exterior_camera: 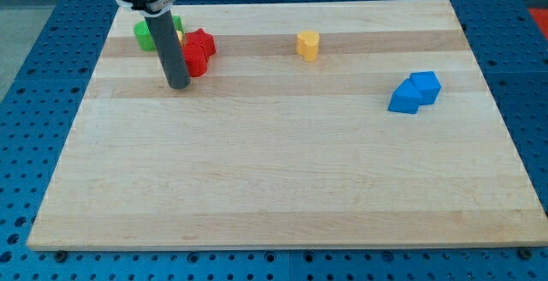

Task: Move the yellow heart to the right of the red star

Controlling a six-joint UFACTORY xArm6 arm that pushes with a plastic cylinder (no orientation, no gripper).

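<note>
The yellow heart sits near the view's top, right of centre. The red star lies at the view's top left, with another red block touching it just below. My tip rests on the board just below and left of the red blocks, well to the left of the yellow heart. The rod hides part of the red blocks and of a green block.
The green block lies at the view's top left, behind the rod. Two blue blocks sit together at the view's right. The wooden board lies on a blue perforated table.
</note>
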